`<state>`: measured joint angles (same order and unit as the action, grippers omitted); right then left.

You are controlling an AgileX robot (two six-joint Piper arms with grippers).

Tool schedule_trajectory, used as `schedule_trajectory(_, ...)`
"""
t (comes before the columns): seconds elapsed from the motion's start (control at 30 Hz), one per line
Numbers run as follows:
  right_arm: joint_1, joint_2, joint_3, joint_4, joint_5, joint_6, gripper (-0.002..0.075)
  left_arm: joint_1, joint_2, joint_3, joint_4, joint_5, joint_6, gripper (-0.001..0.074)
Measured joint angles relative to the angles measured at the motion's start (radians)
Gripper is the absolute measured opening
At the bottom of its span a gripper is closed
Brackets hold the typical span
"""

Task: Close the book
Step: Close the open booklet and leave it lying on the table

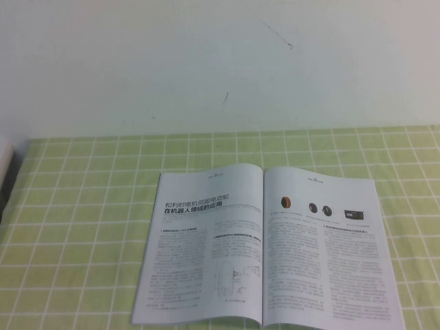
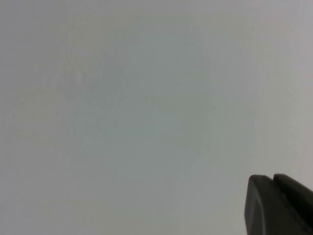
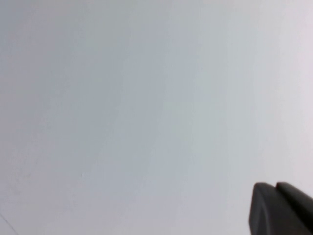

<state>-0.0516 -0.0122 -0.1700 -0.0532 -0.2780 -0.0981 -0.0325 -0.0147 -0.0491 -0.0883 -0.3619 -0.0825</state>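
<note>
The book [image 1: 265, 251] lies open and flat at the near edge of the bench [image 1: 75, 206], thin white pages on a green checked cloth [image 1: 385, 148]. There is a bold heading on its left page and four small pictures on its right. My left hand [image 2: 279, 205] shows only as a dark matte corner against blank white, and my right hand [image 3: 281, 208] likewise. I cannot tell whether either is open or closed.

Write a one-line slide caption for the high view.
Open book flat on green checked cloth; left gripper and right gripper both outside this view.
</note>
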Motion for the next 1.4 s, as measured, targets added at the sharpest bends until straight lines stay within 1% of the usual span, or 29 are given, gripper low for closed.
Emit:
schedule_trajectory(0.1, 0.000, 0.026, -0.124, 0.000, 0.167, 0.002, -0.0003, 0.000, 0.000, -0.137, -0.050, 0.301, -0.054, -0.0003)
schedule_trajectory(0.2, 0.000, 0.126, -0.238, 0.035, 0.376, 0.004, -0.0003, 0.000, 0.031, -0.245, -0.078, 0.490, -0.084, -0.0003)
schedule_trajectory(0.27, 0.000, 0.224, -0.312, 0.076, 0.528, 0.004, -0.0003, 0.000, 0.071, -0.289, -0.089, 0.551, -0.089, -0.0004)
schedule_trajectory(0.3, 0.000, 0.256, -0.339, 0.090, 0.572, -0.001, -0.0003, 0.000, 0.094, -0.305, -0.097, 0.579, -0.091, -0.0003)
schedule_trajectory(0.37, 0.000, 0.374, -0.397, 0.147, 0.714, -0.046, -0.0003, 0.000, 0.145, -0.327, -0.110, 0.633, -0.088, -0.0003)
schedule_trajectory(0.47, 0.000, 0.514, -0.432, 0.247, 0.806, -0.166, -0.0003, 0.000, 0.226, -0.343, -0.119, 0.703, -0.062, -0.0003)
schedule_trajectory(0.57, 0.000, 0.655, -0.439, 0.388, 0.825, -0.323, -0.0003, 0.000, 0.320, -0.345, -0.170, 0.729, 0.000, -0.0003)
schedule_trajectory(0.7, 0.000, 0.833, -0.439, 0.612, 0.825, -0.567, -0.0003, 0.000, 0.443, -0.345, -0.371, 0.673, 0.127, -0.0003)
schedule_trajectory(0.87, 0.000, 1.084, -0.439, 1.035, 0.823, -0.998, -0.0003, 0.000, 0.577, -0.380, -0.579, 0.668, 0.372, -0.0003)
schedule_trajectory(0.97, 0.017, 1.203, -0.440, 1.207, 0.814, -1.237, -0.0003, 0.000, 0.689, -0.433, -0.644, 0.696, 0.518, -0.0003)
schedule_trajectory(1.07, 0.060, 1.306, -0.443, 1.333, 0.795, -1.403, -0.0003, 0.000, 0.804, -0.503, -0.661, 0.739, 0.567, -0.0003)
schedule_trajectory(1.23, 0.166, 1.478, -0.462, 1.455, 0.764, -1.643, -0.0003, 0.000, 1.010, -0.630, -0.667, 0.813, 0.586, -0.0004)
schedule_trajectory(1.33, 0.220, 1.589, -0.507, 1.489, 0.762, -1.709, -0.0003, -0.020, 1.133, -0.663, -0.693, 0.826, 0.597, -0.0003)
schedule_trajectory(1.4, 0.242, 1.661, -0.546, 1.502, 0.760, -1.725, -0.0003, -0.046, 1.210, -0.668, -0.720, 0.826, 0.641, -0.0004)
